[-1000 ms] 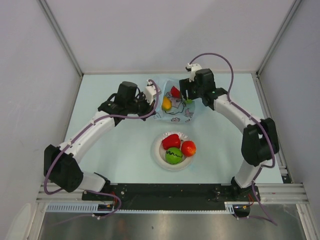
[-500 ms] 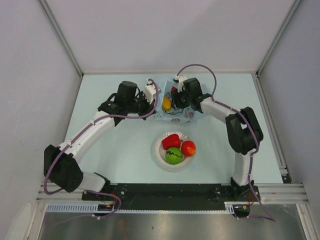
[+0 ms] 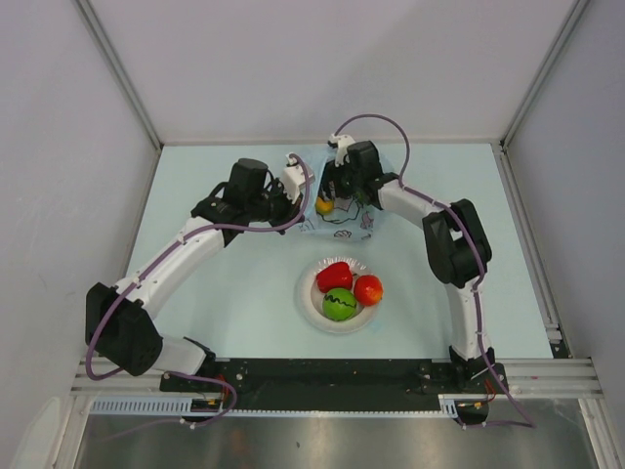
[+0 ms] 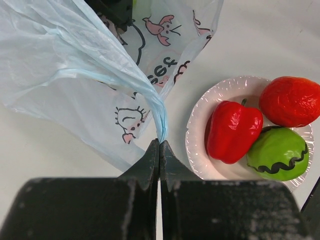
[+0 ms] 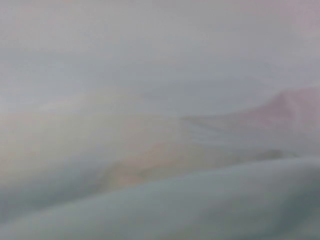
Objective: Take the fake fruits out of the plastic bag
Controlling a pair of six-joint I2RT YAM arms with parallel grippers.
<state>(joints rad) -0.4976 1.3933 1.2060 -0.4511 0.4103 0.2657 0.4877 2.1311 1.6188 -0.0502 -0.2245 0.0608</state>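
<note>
The light-blue plastic bag [image 3: 350, 223] lies at the back middle of the table. My left gripper [image 4: 159, 142] is shut on a bunched strip of the bag [image 4: 75, 75] and holds it up at the left edge [image 3: 298, 182]. A yellow-orange fruit [image 3: 323, 205] shows in the bag's mouth. My right gripper [image 3: 338, 192] reaches down into that mouth just right of the fruit, and the top view does not show how its jaws stand. The right wrist view is filled with blurred pale film with a faint orange-pink patch [image 5: 150, 160].
A white plate [image 3: 311, 305] sits in front of the bag with a red pepper [image 3: 334, 276], a round red fruit [image 3: 368, 289] and a green fruit [image 3: 339, 304]. The left wrist view shows the plate rim [image 4: 196, 117] just right of my fingers.
The right arm swung left and pushed its gripper into the bag's mouth, covering the red fruit that showed there. The left arm and the plate have not moved.
</note>
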